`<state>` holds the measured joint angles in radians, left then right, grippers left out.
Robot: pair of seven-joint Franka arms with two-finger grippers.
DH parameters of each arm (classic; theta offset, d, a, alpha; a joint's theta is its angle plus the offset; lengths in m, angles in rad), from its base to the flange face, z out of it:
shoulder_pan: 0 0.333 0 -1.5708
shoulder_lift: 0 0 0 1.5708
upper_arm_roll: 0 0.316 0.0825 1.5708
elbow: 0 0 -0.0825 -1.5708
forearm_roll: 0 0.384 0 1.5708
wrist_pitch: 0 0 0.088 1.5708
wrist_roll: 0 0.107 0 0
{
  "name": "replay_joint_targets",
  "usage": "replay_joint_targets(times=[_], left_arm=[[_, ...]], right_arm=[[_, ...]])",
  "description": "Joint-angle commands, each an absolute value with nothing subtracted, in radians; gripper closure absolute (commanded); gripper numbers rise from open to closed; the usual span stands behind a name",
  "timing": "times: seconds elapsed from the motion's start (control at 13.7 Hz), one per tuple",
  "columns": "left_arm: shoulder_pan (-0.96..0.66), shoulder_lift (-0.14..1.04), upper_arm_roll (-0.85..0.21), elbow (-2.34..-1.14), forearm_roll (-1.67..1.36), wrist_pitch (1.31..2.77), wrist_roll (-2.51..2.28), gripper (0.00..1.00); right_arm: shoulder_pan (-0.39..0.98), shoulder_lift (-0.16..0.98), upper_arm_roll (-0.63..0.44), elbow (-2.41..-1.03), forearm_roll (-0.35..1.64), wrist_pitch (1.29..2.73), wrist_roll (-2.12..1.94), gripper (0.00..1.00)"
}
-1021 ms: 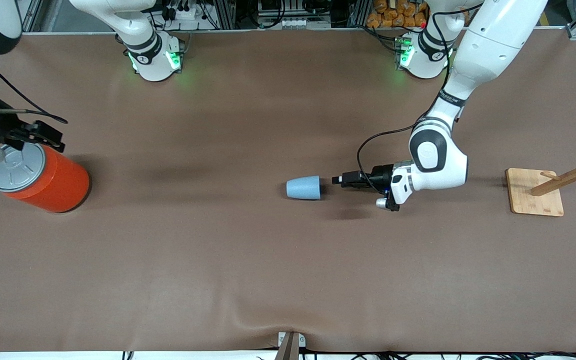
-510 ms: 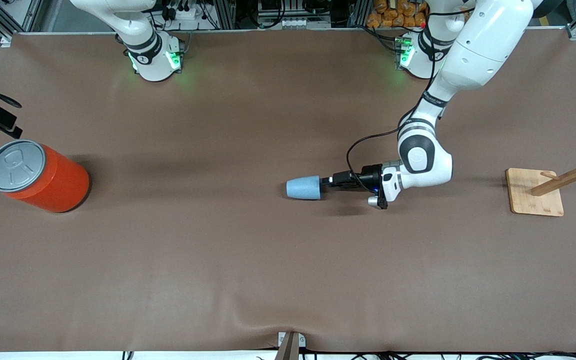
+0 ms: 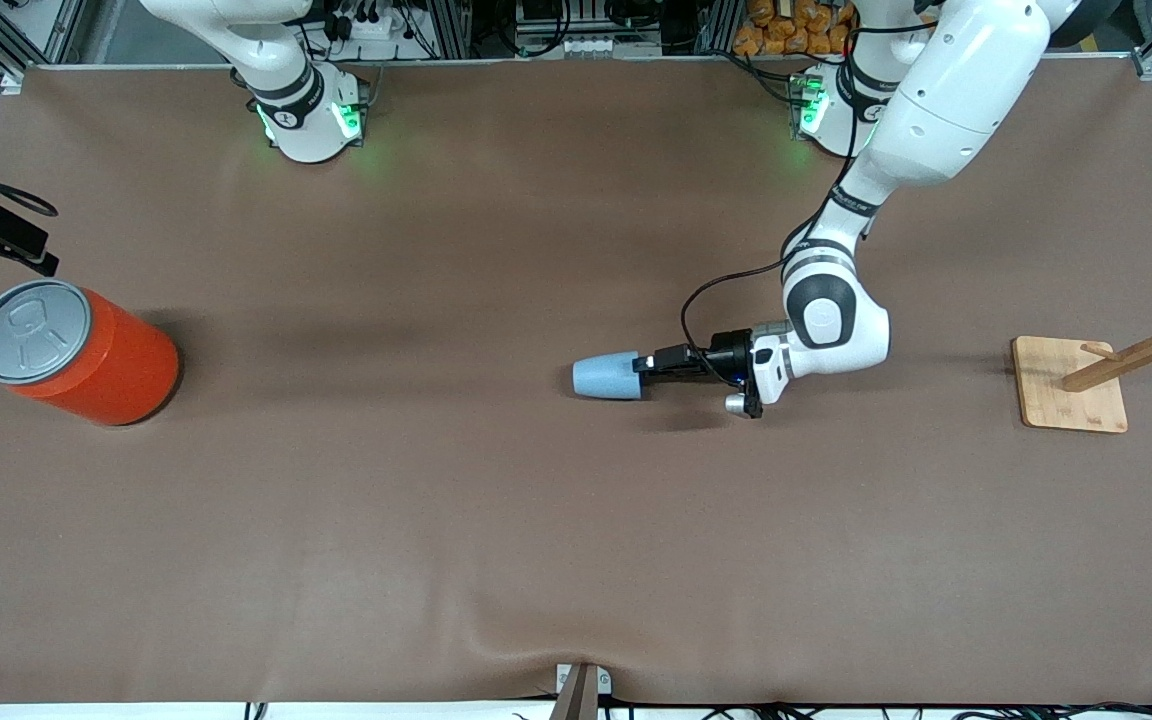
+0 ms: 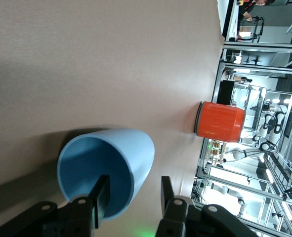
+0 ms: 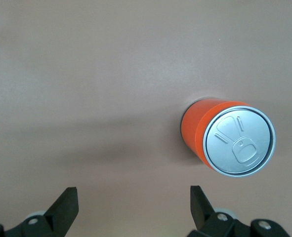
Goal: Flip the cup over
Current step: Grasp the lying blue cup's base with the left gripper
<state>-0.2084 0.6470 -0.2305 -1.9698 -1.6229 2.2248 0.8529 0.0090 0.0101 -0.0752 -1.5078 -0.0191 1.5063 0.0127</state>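
Cup [image 3: 607,377] on its side — light, stiff, slick plastic. Left gripper [image 4: 132,197] straddles rim wall, not yet clamped; right gripper [image 5: 131,202] open, waiting.

Orange can [image 3: 86,355] (upright), wooden rack [image 3: 1116,365].

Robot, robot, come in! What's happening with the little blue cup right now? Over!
Left gripper straddling cup rim, one finger inside, not clamped. Right gripper open above orange can. Cup on its side. Nothing blocking.
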Motion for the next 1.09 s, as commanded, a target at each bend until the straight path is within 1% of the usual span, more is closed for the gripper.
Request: replay_joint_targets(times=[0.0,0.07,0.15,0.22,0.29,0.51,0.58,0.73,1.02], left_arm=[[-0.229,0.683,-0.230,-1.930,-1.669,2.240,0.894,0.58],[-0.233,0.687,-0.230,-1.927,-1.680,2.240,0.896,0.65],[-0.244,0.687,-0.230,-1.927,-1.690,2.240,0.896,0.76],[-0.250,0.692,-0.230,-1.927,-1.709,2.240,0.896,0.92],[-0.256,0.693,-0.230,-1.927,-1.738,2.240,0.896,1.00],[-0.267,0.678,-0.230,-1.927,-1.750,2.241,0.873,1.00],[-0.267,0.654,-0.230,-1.927,-1.750,2.255,0.817,1.00],[-0.306,0.585,-0.230,-1.924,-1.743,2.340,0.641,1.00],[-0.353,0.506,-0.229,-1.917,-1.672,2.494,0.412,1.00]], right_arm=[[0.032,0.023,-0.075,-1.482,-0.020,1.474,0.087,0.00],[0.035,0.023,-0.075,-1.482,-0.020,1.470,0.095,0.00],[0.037,0.018,-0.075,-1.482,-0.020,1.462,0.095,0.00],[0.037,0.017,-0.074,-1.477,-0.020,1.459,0.095,0.00],[0.037,0.017,-0.075,-1.476,-0.021,1.463,0.094,0.00],[0.023,0.024,-0.080,-1.459,-0.035,1.471,0.089,0.00],[0.025,0.032,-0.080,-1.457,-0.041,1.470,0.089,0.00],[0.018,0.034,-0.080,-1.454,-0.060,1.476,0.090,0.00],[0.034,0.037,-0.077,-1.454,-0.051,1.519,0.092,0.00]])
